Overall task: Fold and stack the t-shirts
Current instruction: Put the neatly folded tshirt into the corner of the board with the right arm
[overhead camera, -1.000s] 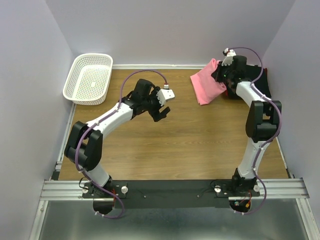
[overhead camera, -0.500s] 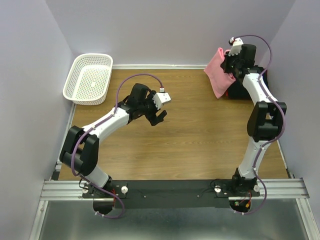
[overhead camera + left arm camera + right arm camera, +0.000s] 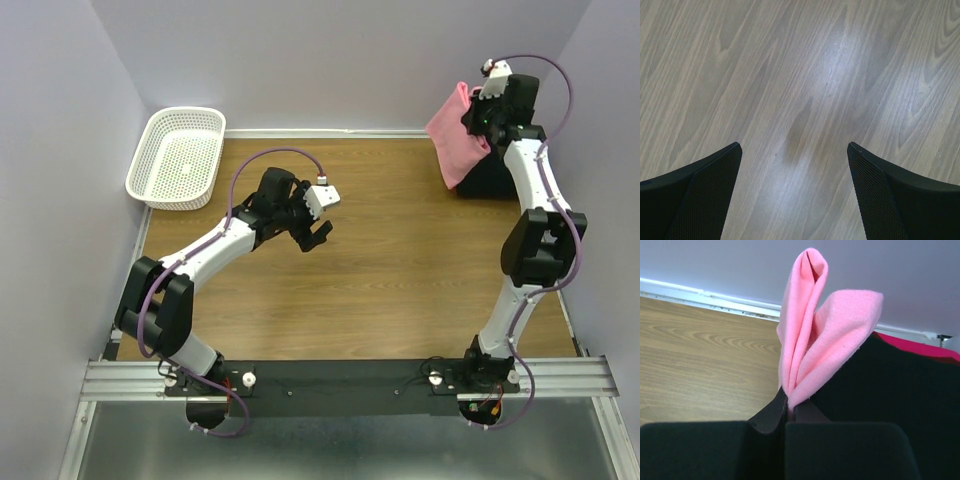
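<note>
A bright pink t-shirt (image 3: pixel 458 138) hangs folded in the air at the far right corner, with my right gripper (image 3: pixel 487 115) shut on its edge. The right wrist view shows the pink t-shirt (image 3: pixel 812 340) rising in loops from the pinched fingers (image 3: pixel 771 412). Under it lies a black t-shirt (image 3: pixel 895 385) with a crimson t-shirt (image 3: pixel 920 346) showing as a strip behind it; in the top view the black t-shirt (image 3: pixel 490 178) is a dark patch by the right wall. My left gripper (image 3: pixel 318 236) hovers open over bare wood mid-table, its fingertips (image 3: pixel 725 165) wide apart and empty.
A white lattice basket (image 3: pixel 178 156) stands at the far left corner. Lilac walls close in the table on the left, back and right. An aluminium rail (image 3: pixel 340 380) carrying both arm bases runs along the near edge.
My right gripper has lifted the pink t-shirt off the table and carried it up and to the right, over the black one. The left arm has drawn back slightly to the left.
</note>
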Controlling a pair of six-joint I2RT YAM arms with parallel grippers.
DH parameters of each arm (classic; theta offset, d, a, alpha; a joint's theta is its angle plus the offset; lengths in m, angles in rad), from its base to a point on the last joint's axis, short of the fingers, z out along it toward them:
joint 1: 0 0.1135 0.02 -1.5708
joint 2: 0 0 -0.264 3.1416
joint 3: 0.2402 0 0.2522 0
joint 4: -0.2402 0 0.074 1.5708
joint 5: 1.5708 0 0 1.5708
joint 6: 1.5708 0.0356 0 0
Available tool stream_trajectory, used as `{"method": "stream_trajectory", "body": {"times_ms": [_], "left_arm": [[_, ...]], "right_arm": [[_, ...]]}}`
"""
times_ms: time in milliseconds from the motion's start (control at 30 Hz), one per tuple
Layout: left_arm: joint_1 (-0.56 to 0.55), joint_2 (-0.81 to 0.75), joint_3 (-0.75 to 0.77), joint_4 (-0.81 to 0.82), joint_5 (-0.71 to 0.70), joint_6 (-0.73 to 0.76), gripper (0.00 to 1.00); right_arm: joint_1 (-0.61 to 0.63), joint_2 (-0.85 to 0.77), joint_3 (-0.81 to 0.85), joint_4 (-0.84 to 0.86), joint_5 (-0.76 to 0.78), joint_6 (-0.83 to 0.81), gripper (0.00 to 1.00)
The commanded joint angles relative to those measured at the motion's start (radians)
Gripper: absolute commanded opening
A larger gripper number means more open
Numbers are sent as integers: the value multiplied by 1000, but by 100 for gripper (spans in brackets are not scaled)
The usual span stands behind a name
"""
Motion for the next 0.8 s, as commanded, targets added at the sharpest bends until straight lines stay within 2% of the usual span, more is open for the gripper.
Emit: {"method": "stream_trajectory", "body": {"times_ms": [0, 267, 767], "left_arm": [[5, -30, -11, 12, 11, -2, 94], [6, -14, -6, 8, 11, 3, 94], [5, 9, 15, -42, -17, 27, 94]], "right_arm": [[-35, -68, 64, -30, -22, 15, 1], [-82, -58, 63, -44, -42, 8, 1], [-185, 110, 113, -41, -50, -86, 1]]}}
